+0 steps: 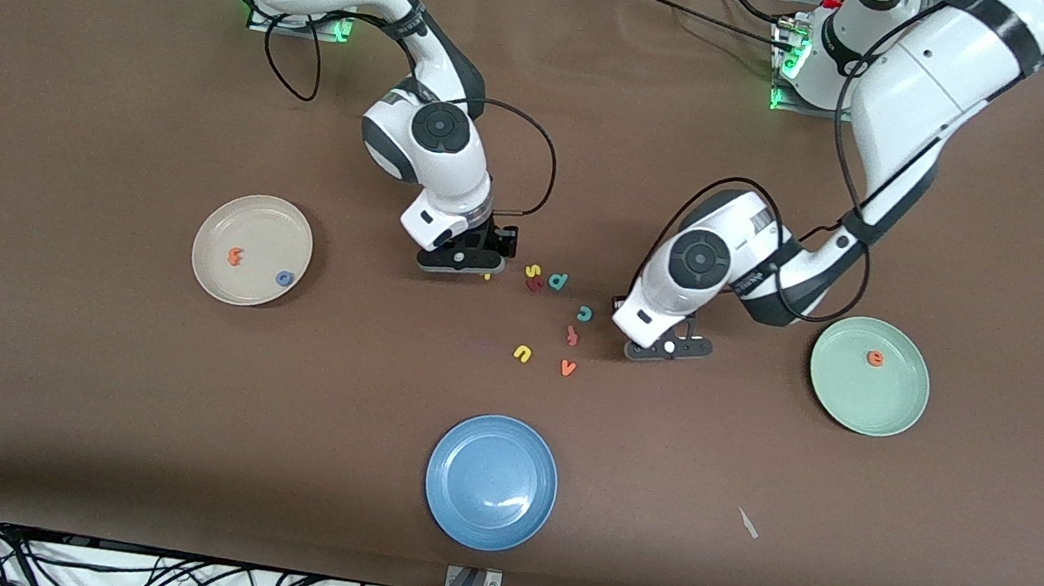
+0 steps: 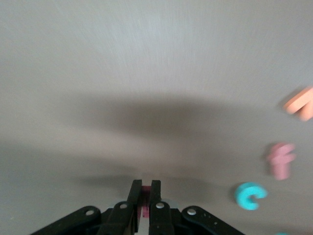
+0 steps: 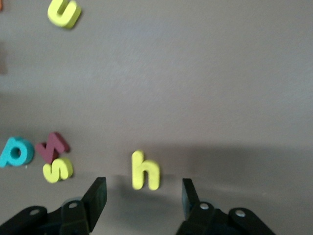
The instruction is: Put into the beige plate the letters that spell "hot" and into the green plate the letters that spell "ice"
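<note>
My left gripper (image 2: pixel 145 184) (image 1: pixel 668 348) is shut on the dark maroon i (image 2: pixel 145 211), low over the table between the letter cluster and the green plate (image 1: pixel 870 404). An orange e (image 1: pixel 875 357) lies in that plate. The teal c (image 2: pixel 250 195) (image 1: pixel 584 313) lies on the table beside the left gripper. My right gripper (image 3: pixel 143 185) (image 1: pixel 461 260) stands open, low over the table, its fingers either side of the yellow h (image 3: pixel 145 170) (image 1: pixel 487 276). The beige plate (image 1: pixel 223 224) holds the orange t (image 1: pixel 234 256) and the blue o (image 1: pixel 284 279).
Loose letters lie between the grippers: a yellow s (image 1: pixel 533 270), a maroon letter (image 1: pixel 534 284), a teal d (image 1: pixel 558 281), a pink f (image 1: pixel 571 336), a yellow u (image 1: pixel 522 353) and an orange v (image 1: pixel 568 368). A blue plate (image 1: pixel 487 515) sits nearer the front camera.
</note>
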`<state>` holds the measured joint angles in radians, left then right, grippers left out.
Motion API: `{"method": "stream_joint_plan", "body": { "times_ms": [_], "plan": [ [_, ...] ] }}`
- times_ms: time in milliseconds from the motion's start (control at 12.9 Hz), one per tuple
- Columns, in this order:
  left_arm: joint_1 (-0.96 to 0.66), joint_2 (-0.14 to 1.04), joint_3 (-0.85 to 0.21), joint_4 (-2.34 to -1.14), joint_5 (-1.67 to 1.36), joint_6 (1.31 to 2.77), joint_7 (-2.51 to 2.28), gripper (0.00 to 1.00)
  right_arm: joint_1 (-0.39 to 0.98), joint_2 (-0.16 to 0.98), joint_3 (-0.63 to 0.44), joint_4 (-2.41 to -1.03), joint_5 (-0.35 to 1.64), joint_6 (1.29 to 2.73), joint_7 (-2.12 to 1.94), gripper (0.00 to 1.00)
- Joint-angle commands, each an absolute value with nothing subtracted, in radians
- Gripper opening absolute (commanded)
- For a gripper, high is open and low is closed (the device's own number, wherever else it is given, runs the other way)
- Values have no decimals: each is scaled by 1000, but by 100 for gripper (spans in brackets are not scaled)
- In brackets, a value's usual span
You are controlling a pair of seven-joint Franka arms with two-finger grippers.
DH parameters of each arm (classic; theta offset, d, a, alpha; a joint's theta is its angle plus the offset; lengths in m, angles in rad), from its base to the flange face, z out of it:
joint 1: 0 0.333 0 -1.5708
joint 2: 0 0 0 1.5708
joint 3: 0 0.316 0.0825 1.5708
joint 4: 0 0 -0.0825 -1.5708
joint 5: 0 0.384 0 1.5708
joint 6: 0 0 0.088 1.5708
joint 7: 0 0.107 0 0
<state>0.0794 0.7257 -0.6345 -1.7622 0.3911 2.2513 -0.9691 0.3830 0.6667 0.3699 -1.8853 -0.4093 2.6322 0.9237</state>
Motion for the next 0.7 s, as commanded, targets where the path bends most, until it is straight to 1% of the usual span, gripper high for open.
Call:
{"method": "stream_joint_plan", "body": {
  "times_ms": [0,155,309,386,464,541,618],
  "plan": [
    [254,602,-763,-1770,310,2127,-930,0,399,690,367,-1855,-434,2637,942,70],
    [454,578,-900,-1770,310,1996,-843,0,400,698,365,-1855,-466,2638,952,62],
    [691,577,-1046,-1770,311,1843,-694,0,400,709,365,-1855,-501,2640,963,58],
    [791,577,-1074,-1770,319,1786,-602,0,400,710,365,-1855,-505,2640,963,57],
    [857,577,-1075,-1770,327,1745,-498,0,400,710,365,-1855,-505,2640,965,52],
    [912,578,-1065,-1775,333,1729,-389,0,400,710,365,-1855,-505,2652,966,45],
    [952,589,-1051,-1782,381,1730,-318,0,400,710,365,-1855,-505,2660,968,40]
  ]
}}
